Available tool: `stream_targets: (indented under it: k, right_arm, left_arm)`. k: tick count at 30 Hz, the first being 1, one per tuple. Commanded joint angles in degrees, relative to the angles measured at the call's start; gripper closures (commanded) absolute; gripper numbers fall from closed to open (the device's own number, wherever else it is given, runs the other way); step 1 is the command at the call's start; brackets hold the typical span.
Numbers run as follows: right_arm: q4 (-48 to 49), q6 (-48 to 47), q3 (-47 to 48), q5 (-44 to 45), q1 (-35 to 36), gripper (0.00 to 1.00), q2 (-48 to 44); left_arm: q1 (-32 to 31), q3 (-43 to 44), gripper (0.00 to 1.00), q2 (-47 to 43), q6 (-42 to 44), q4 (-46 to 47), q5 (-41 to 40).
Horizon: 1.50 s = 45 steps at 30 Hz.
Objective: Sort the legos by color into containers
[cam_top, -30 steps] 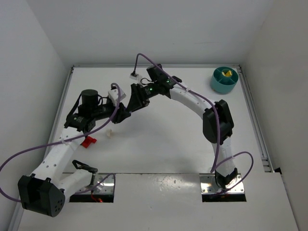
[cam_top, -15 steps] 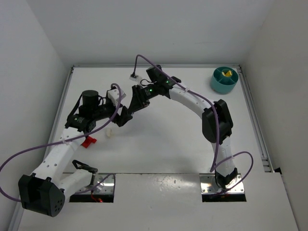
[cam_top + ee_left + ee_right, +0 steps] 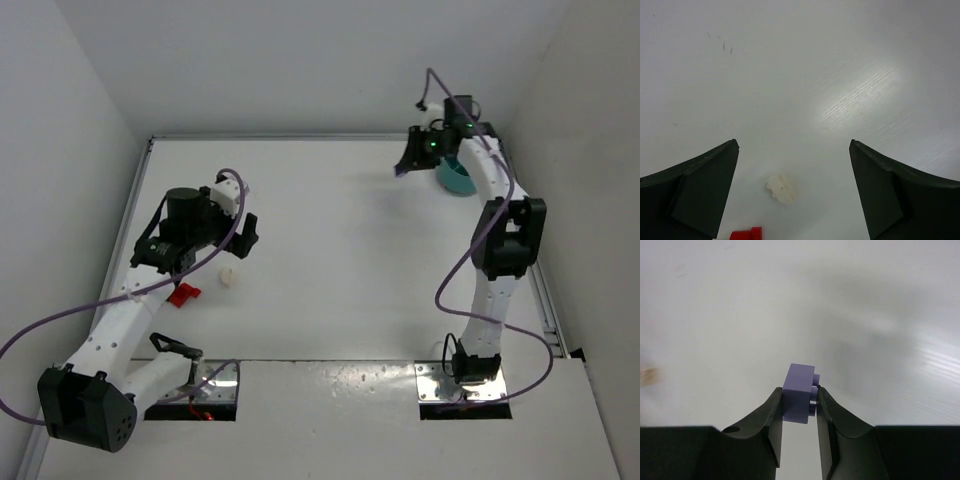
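Right pincer (image 3: 798, 390) is clamped on a pale purple lego (image 3: 799, 384), its two dark fingers (image 3: 771, 415) pressing the brick's opposite sides with the studs facing right in the wrist view; the brick stands clear above the white desk (image 3: 330, 260), which is blurred beneath it; from the top camera this pincer (image 3: 405, 166) sits near the far right corner, just to the left of the teal dish (image 3: 452, 183), whose inside is mostly hidden behind the arm, so what lies in its compartments cannot be told; left pincer (image 3: 793, 142) has its jaws spread wide apart and grips nothing; between and a little below its tips in the wrist view lies a cream-white lego (image 3: 781, 189), flat on the desk and touching neither finger, and a red lego (image 3: 746, 234) shows at the bottom edge, near the cream one but apart from it; in the top view the left pincer (image 3: 245, 232) hangs on the left side of the desk, with the cream-white lego (image 3: 229, 278) just on the near side of it and the red lego (image 3: 183, 294) further left, beside the arm's white forearm.
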Motion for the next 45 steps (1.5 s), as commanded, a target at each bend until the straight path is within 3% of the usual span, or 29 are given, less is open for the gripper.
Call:
stream_targets:
  k: [1,11,34,41,45]
  right_arm:
    - [-0.93,-11.9,3.39,13.79,-5.44,0.98,-4.65]
    - [-4.09,-17.73,18.5,19.16,-14.86,0.98,6.51]
    - [-5.14,-24.93,17.89,22.59,-17.67,0.95,10.73]
    - [-4.62,-24.94,17.37,24.17,-18.2,0.81,10.73]
    - [-4.62,-24.94,16.75,24.7,-18.2,0.6,10.73]
  left_arm:
    - [0.96,2.18,0.01,0.71,-1.64,-1.87,-4.74]
    - [0.96,1.13,0.01,0.71,-2.16,-1.34,-4.75]
    - [0.96,-1.24,0.01,1.85,-1.72,0.33,-3.96]
    - [0.96,-0.72,0.01,1.85,-1.72,0.33,-5.01]
    - [0.96,-0.72,0.01,1.85,-1.72,-0.2,-6.33]
